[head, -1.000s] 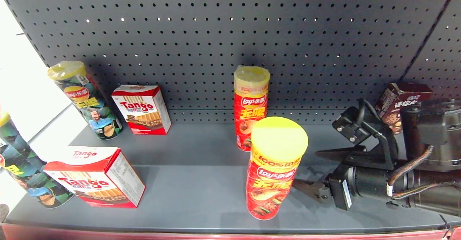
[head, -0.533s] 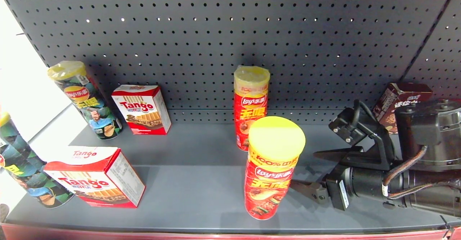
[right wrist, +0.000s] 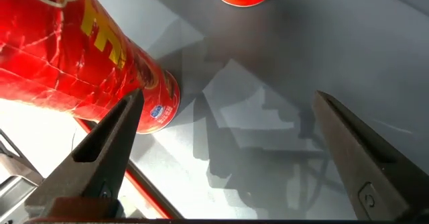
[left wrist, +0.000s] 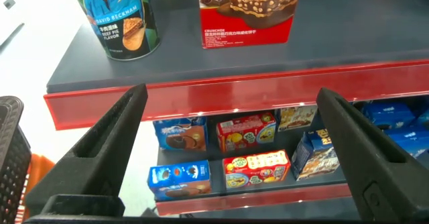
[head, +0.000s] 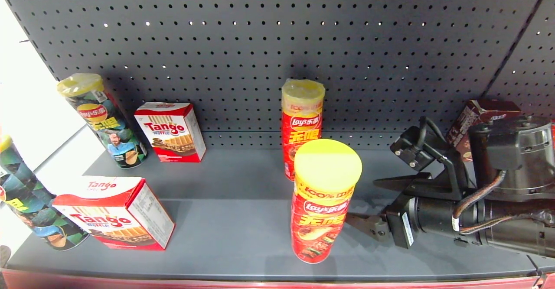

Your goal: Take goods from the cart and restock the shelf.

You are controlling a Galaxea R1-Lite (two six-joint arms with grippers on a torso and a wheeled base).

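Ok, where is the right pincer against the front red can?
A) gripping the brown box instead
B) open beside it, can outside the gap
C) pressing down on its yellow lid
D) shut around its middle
B: the right pincer stands open to the right of the front red can, and the can is outside the gap between its fingers.

1. A red cardboard chip tube point(head: 324, 206) stands near the front edge of the grey metal shelf point(head: 225, 219).
2. A second red tube point(head: 302, 124) stands behind it.
3. The black right gripper point(head: 363, 202) lies just right of the front tube, perhaps touching it.
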